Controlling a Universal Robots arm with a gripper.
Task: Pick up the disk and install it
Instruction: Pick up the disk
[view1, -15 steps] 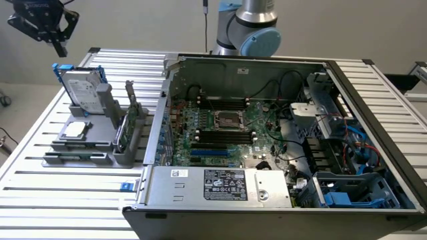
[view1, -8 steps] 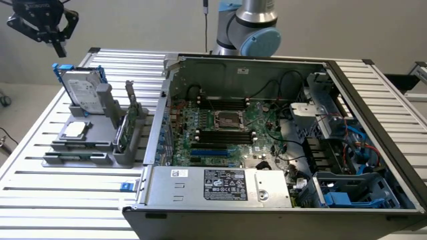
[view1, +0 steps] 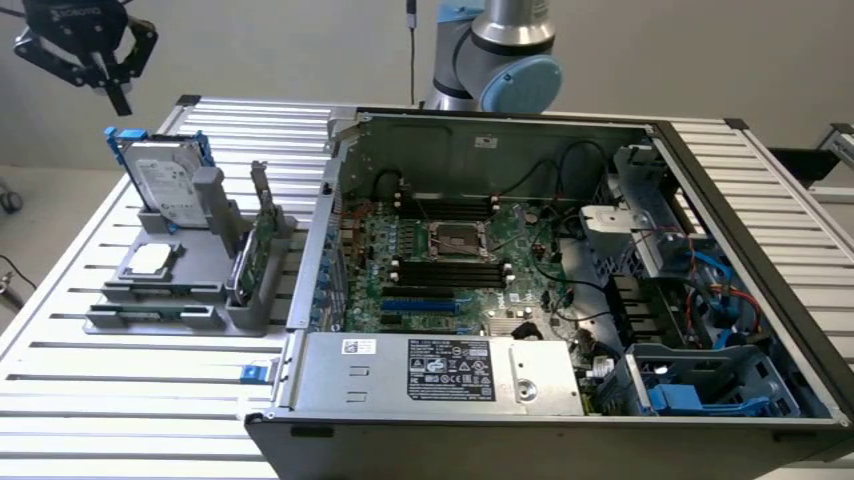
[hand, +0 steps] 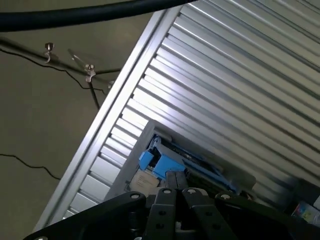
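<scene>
Disk (view1: 167, 180) (hand: 162, 164) stands on edge in the grey rack (view1: 200, 255) on the slatted table (view1: 80, 400), at the rack's far end, with blue rails framing it. Pincer (view1: 118, 98) (hand: 175, 176) hangs in the air above that end of the rack, clear of the disk, its fingers pressed together on nothing. Open computer case (view1: 481, 140) sits just beside the rack.

Silver metal disk (view1: 167, 180), blue plastic rails (view1: 123, 133); ribbed matt metal table (view1: 127, 400).
</scene>
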